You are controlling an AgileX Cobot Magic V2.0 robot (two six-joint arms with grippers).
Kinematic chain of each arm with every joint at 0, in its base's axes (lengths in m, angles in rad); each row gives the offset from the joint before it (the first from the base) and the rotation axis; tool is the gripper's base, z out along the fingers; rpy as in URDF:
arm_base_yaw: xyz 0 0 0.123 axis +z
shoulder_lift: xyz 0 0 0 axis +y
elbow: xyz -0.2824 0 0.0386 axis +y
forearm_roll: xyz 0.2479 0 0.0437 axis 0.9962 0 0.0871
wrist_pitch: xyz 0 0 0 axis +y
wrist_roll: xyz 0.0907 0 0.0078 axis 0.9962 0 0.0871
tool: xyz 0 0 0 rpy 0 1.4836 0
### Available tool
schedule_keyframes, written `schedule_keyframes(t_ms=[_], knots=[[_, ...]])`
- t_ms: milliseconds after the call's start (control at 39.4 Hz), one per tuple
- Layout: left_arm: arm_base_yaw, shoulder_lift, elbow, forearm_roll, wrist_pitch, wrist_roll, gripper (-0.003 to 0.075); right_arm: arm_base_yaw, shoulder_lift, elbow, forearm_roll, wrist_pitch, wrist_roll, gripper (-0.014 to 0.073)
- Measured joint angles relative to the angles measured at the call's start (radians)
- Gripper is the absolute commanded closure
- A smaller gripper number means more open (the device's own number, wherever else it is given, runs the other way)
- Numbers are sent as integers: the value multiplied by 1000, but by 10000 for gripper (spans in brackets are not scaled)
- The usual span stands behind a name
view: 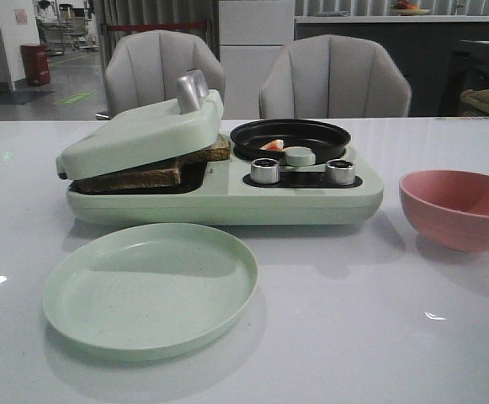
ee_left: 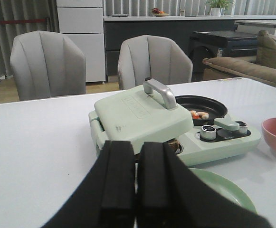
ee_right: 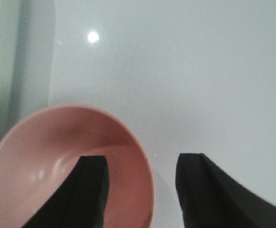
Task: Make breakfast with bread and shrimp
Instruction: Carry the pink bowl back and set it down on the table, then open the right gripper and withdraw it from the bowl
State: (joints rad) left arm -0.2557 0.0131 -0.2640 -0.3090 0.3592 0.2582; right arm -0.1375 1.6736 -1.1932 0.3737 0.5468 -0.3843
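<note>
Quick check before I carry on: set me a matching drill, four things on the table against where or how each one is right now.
Things:
1. bread
2. shrimp
3. green plate
4. pink bowl

Places or states:
A. in the round black pan
B. lying bare on the table in front of the breakfast maker
C. under the tilted lid, propping it up
D. to the right of the breakfast maker, nothing inside

Pairs: 1-C, 2-A, 3-B, 4-D
</note>
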Motion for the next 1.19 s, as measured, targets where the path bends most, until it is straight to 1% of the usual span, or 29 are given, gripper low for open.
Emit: schedule_keyframes(t_ms=[178, 482, 583, 660, 761, 1015, 1091, 1192], knots=[[0, 0, 0, 0, 0, 0, 606, 70, -158, 0, -64, -9, -13, 153], [0, 0, 0, 0, 0, 0, 606, 156, -390, 9, -80, -18, -17, 153], [0, 0, 0, 0, 0, 0, 607, 202, -466, 44, -80, -44, -17, 153], [0, 0, 0, 0, 0, 0, 607, 244, -534, 101, -80, -91, -17, 153], [0, 0, 0, 0, 0, 0, 606, 276, -624, 195, -76, -167, -17, 153], [0, 0, 0, 0, 0, 0, 607, 372, -891, 488, -14, -460, -17, 153], [0, 0, 0, 0, 0, 0, 606, 406, -971, 570, -7, -515, -17, 153], [0, 0, 0, 0, 0, 0, 606, 433, -1073, 666, -6, -537, -17, 153]])
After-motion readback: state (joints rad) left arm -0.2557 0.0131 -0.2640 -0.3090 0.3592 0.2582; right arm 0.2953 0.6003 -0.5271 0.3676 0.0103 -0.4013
